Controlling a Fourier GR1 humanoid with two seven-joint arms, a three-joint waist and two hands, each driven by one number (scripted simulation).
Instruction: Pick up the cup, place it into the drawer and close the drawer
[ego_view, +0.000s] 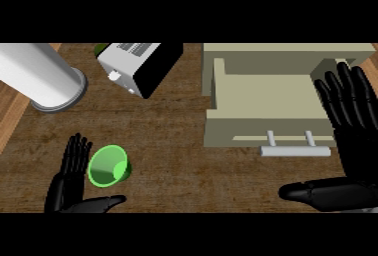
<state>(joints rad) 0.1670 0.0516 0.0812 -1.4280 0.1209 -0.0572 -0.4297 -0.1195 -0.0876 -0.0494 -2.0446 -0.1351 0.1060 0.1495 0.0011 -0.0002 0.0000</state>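
A green cup (109, 166) stands upright on the brown counter at the lower left, its mouth facing up. My left hand (68, 187) is open right beside it, fingers straight along the cup's left side and thumb below it. The beige drawer (266, 127) stands pulled open at the right, its inside bare, with a pale handle (294, 148) on its front. My right hand (353, 150) is open at the right edge, fingers straight over the drawer's right side, thumb pointing left below the handle.
A white and black toaster (136, 65) sits at the top middle. A large white cylinder (40, 77) lies at the top left. A strip of lighter wood (9, 117) shows along the left edge.
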